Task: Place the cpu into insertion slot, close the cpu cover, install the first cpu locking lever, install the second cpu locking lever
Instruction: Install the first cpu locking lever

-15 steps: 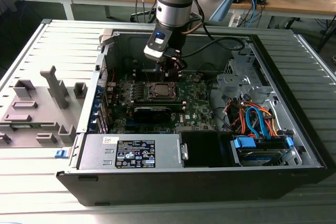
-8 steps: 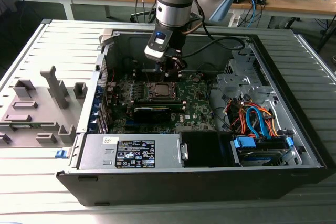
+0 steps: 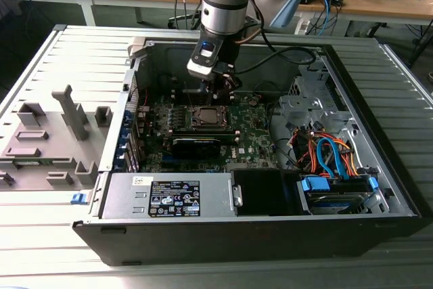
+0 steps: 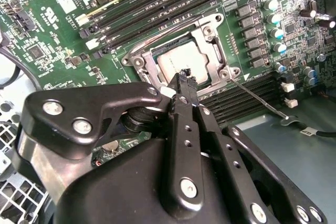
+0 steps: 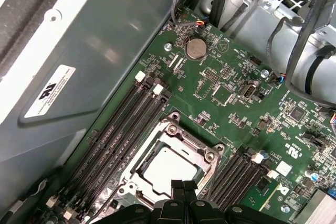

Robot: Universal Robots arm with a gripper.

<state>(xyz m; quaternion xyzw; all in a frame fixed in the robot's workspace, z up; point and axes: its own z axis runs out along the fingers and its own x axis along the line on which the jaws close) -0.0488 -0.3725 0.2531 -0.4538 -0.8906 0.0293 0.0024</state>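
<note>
Green board (image 3: 250, 133) covers the floor of the open black case (image 3: 379, 167), which lies on the grey slatted desk (image 3: 40, 45). Inside the case, along the near wall in the exterior view, sits a grey power supply (image 3: 169, 194). At the exterior view's right, a drive (image 3: 338, 191) sits in its bay under blue and orange cables (image 3: 328, 153). A grey tray of part holders lies on the desk outside the case, at the exterior view's left. The cpu (image 4: 173, 64) lies flat in the slot (image 4: 167, 49). Its silver top shows through the window of the cover (image 4: 147, 68), which is down around it. The gripper (image 5: 182, 185) hangs right over the socket with its fingers (image 4: 185, 108) pressed together and nothing between them. The tips are at the cover's edge beside the cpu; whether they touch it I cannot tell. One thin lever (image 4: 257, 100) angles out from a corner of the socket across the memory slots (image 4: 157, 9).
</note>
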